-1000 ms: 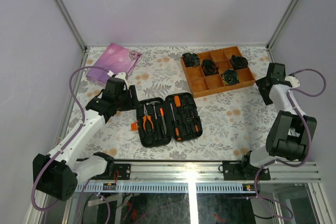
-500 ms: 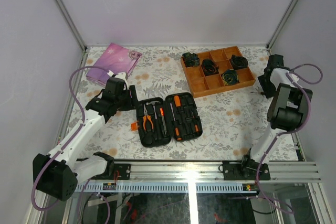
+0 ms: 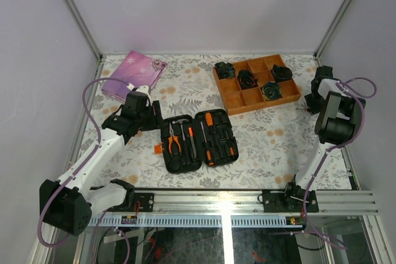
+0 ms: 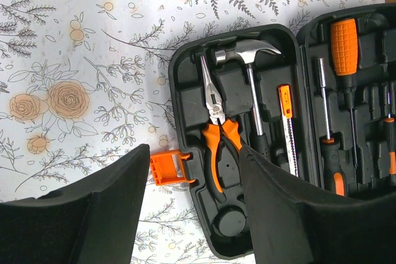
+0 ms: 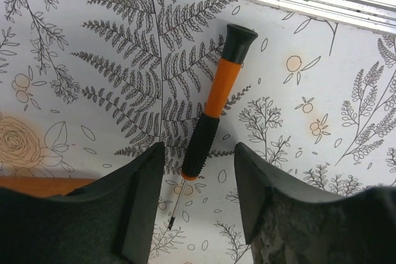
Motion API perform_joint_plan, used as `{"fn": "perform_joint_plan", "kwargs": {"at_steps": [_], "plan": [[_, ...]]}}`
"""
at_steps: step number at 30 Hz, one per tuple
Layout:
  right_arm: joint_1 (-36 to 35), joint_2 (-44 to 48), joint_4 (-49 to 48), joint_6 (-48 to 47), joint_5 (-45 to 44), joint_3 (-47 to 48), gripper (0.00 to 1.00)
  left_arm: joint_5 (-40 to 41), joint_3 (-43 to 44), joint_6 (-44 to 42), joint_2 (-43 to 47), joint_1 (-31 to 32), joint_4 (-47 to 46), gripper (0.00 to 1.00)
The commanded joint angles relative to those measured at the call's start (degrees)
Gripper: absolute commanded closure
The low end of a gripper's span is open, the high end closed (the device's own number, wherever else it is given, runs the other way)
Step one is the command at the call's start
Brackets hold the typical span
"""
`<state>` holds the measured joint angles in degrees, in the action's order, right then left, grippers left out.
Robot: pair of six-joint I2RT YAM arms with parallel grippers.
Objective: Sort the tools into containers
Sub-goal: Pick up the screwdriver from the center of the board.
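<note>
Top view: tool case (image 3: 179, 164) lies open mid-table with most slots filled, so the sort looks mostly done; wooden tray (image 3: 263, 104) with black bundles and pink pouch (image 3: 133, 72) sit at the far side; the right arm is out by the tray's right end, the tool under it too small to make out. Left wrist view: left gripper (image 4: 195, 153) hangs above the case's left half, jaws wide apart, holding and touching nothing; pliers (image 4: 216, 122) and hammer (image 4: 247, 51) are seated, and a few slots look empty. Right wrist view: one small screwdriver (image 5: 213, 103) lies loose on the table near the rail, seemingly the leftover; right gripper (image 5: 198, 153) straddles its black grip, jaws parted with a gap each side, not gripping yet
</note>
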<state>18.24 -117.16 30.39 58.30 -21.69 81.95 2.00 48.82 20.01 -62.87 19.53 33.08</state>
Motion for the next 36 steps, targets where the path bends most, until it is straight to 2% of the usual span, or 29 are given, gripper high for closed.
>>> {"fn": "perform_joint_plan", "kwargs": {"at_steps": [1,5,8,12,19,22,27,32,36], "plan": [[0.63,-1.39,0.09,-0.38,0.78,1.60,0.50,1.26,0.03,-1.16,-0.40,0.25,-0.01,0.41],[1.09,-2.03,-1.36,-1.93,2.95,0.71,0.68,1.25,0.14,-1.12,-0.54,0.29,0.05,0.42],[1.42,-0.46,-4.60,-3.33,4.56,-1.96,0.86,1.41,0.09,-1.11,-0.40,0.25,0.07,0.42],[1.57,4.29,-8.25,-4.40,4.96,-6.34,1.00,1.42,0.08,-1.06,-0.17,0.26,0.05,0.42],[1.36,20.89,-16.13,-9.02,5.04,-15.35,1.00,1.16,-0.04,-1.03,0.99,0.29,-0.29,0.42],[-1.45,29.27,-20.47,-13.33,6.04,-19.30,1.00,1.60,-0.12,-0.92,2.69,0.25,-0.66,0.42],[-14.29,39.29,-25.45,-22.35,7.90,-23.36,1.00,2.11,-0.79,-0.59,7.31,0.16,-2.10,0.40],[-27.87,46.17,-36.19,-28.81,20.98,-29.75,1.00,1.35,-0.72,0.58,11.95,0.13,-3.34,0.38],[-39.25,48.69,-42.22,-35.38,26.72,-33.29,1.00,-1.25,0.44,2.46,13.73,0.18,-3.62,0.36]]}}
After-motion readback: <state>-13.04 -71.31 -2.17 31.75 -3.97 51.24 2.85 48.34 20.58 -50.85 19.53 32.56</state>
